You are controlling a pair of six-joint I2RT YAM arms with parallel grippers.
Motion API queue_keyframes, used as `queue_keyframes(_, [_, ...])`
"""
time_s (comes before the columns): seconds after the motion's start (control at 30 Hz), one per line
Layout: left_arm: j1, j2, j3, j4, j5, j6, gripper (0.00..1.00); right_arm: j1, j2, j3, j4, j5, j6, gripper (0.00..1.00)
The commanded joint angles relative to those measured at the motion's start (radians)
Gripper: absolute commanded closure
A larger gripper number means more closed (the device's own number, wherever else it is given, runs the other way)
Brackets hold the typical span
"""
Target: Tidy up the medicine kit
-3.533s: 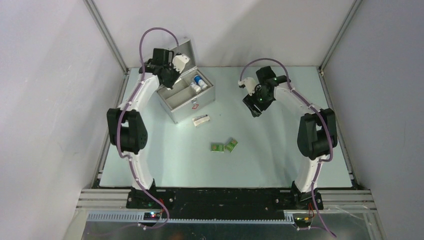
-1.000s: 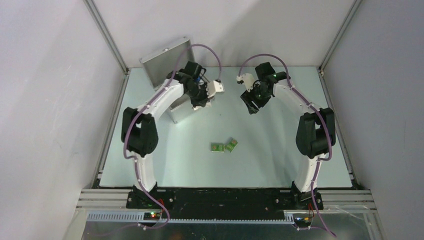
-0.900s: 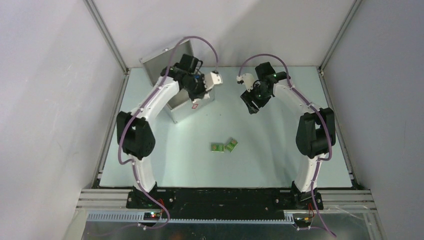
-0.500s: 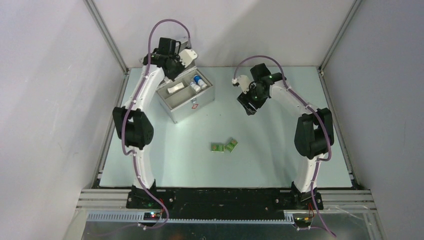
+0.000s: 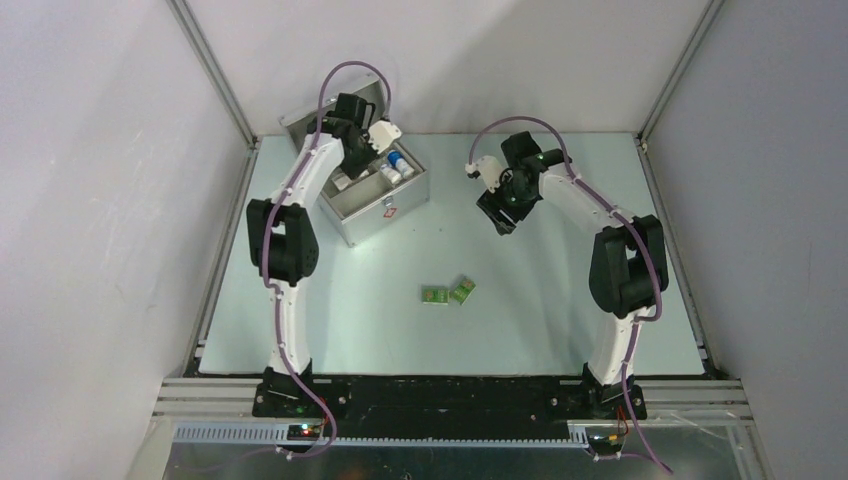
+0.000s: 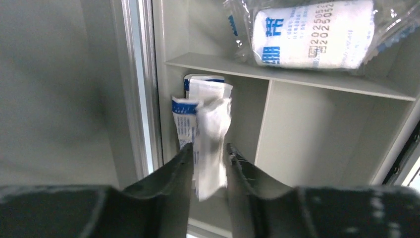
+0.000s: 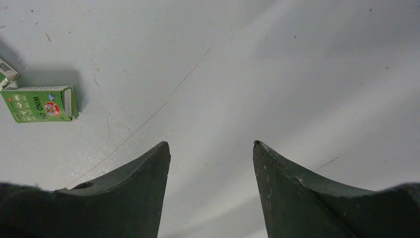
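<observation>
Right gripper [image 7: 210, 144] spread; I can't tell if my left gripper [image 6: 209, 147] is pinching the white packet [image 6: 210, 124], maybe snagging on blue-and-white packets [image 6: 181, 119] in the medicine kit [image 5: 370, 222].

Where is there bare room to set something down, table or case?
Bare table right of the green boxes and in front of the medicine kit; inside, the compartment beside the white packet. Crowded: around the bandage roll.
</observation>
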Motion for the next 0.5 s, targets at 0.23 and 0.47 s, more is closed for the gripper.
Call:
queue_keyframes(0.23, [-0.049, -0.125, 0.1, 0.011, 0.043, -0.082, 0.47, 0.009, -0.038, -0.011, 0.004, 0.013, -0.018, 0.33])
queue_keyframes(0.47, [-0.131, -0.294, -0.102, 0.012, 0.453, -0.025, 0.39, -0.011, -0.04, 0.014, 0.007, 0.039, -0.04, 0.34])
